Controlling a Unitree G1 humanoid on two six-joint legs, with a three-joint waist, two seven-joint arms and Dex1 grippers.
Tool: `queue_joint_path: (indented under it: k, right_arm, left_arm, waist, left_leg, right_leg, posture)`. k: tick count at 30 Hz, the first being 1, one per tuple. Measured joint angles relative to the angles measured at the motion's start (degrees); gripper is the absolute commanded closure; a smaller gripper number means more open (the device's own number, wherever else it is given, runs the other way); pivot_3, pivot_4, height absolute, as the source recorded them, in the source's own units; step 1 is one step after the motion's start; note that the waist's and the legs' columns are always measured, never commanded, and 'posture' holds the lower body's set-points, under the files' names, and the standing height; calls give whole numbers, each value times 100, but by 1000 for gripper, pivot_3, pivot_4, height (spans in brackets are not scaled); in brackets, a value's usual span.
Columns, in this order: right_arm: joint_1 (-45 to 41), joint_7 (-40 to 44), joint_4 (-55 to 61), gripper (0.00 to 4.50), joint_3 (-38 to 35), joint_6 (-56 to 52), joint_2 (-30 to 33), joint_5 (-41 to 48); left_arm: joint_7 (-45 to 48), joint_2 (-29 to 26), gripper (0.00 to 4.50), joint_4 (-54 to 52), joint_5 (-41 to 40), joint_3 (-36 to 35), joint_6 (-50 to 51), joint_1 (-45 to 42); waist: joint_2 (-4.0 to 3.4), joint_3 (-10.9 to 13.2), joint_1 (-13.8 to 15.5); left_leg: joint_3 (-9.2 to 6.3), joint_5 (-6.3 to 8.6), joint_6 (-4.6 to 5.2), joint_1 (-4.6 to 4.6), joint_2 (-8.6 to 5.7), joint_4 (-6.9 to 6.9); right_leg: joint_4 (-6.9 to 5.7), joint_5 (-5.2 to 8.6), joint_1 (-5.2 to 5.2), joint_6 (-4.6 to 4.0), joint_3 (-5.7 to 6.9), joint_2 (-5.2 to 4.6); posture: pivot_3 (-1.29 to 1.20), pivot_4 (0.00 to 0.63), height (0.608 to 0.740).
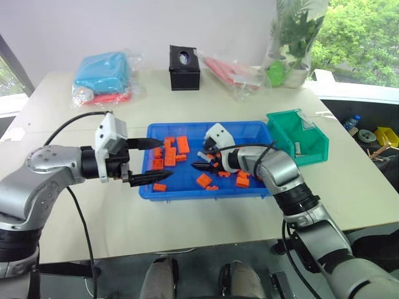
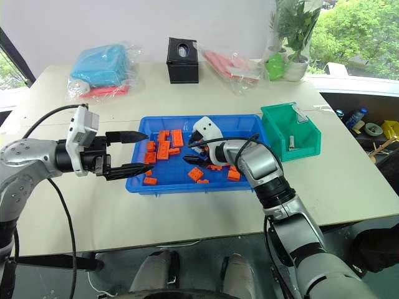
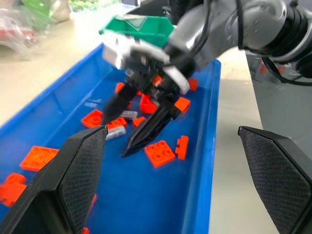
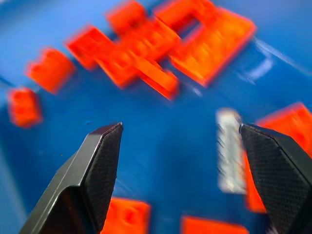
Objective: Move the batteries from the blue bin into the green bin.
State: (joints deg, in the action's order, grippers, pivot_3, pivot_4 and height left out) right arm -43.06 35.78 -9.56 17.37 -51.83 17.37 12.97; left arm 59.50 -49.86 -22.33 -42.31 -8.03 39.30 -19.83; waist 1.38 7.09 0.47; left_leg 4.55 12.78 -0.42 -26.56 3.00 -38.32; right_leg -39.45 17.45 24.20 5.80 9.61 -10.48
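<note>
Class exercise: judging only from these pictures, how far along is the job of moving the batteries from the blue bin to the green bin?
Done: one battery already lies in the green bin. In hand: nothing is gripped; the right gripper hangs open over the blue bin, close to two batteries among the orange blocks. The left gripper is open at the bin's left end. Left: pick those up and carry them over.

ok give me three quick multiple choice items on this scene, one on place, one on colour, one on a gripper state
1. Where is the right gripper?
A. over the green bin
B. over the blue bin
C. by the tissue box

2. What colour are the blocks in the blue bin?
A. orange
B. yellow
C. purple

3. How does the left gripper stand?
A. shut on a battery
B. shut, empty
C. open, empty

Answers: 1 B, it hangs above the tray's blocks, away from the green bin. 2 A, all are orange. 3 C, its fingers stand wide apart with nothing between them.
</note>
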Motion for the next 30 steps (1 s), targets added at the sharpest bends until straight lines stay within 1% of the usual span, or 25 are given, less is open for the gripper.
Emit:
queue_joint_path:
  k: [9,11,13,14,18,30]
  right_arm:
    - [-177,112,-623,592,-40,347,-146,-145]
    - [-177,132,-675,1111,-34,430,-174,-188]
    - [-178,169,-720,1892,-14,490,-196,-271]
    - [-179,189,-747,2456,1,521,-207,-293]
    - [-240,284,-821,4454,58,724,-272,-418]
    - [-297,332,-882,4454,78,769,-295,-557]
  left_arm:
    - [-79,-18,0,-89,-32,-79,17,133]
    - [-95,-18,0,-93,-35,-79,17,134]
    - [-98,-18,0,-93,-36,-79,17,133]
    - [-99,-18,0,-93,-36,-80,17,133]
    - [-100,-18,0,-90,-37,-79,17,91]
    - [-102,-17,0,-73,-38,-80,17,-55]
  waist:
    - [2,-1,-12]
    - [2,-1,-12]
    - [4,-2,-15]
    - [4,-3,-17]
    - [5,-3,-26]
    - [14,-9,-20]
  left_leg:
    - [-1,0,0,1,1,0]
    - [-1,0,0,1,1,0]
    - [-1,0,0,1,1,0]
    - [-1,0,0,1,1,0]
    - [-1,0,0,2,2,0]
    - [-1,0,0,2,1,-1]
  right_leg:
    - [-1,0,-1,0,0,0]
    - [-2,0,0,0,0,1]
    - [-2,0,0,0,0,1]
    - [-2,0,0,0,0,1]
    - [-4,0,0,0,0,1]
    - [-9,0,0,0,-1,1]
  posture:
    - [0,150,636]
    - [0,150,636]
    - [0,150,636]
    - [0,150,636]
    - [0,150,636]
    - [0,150,636]
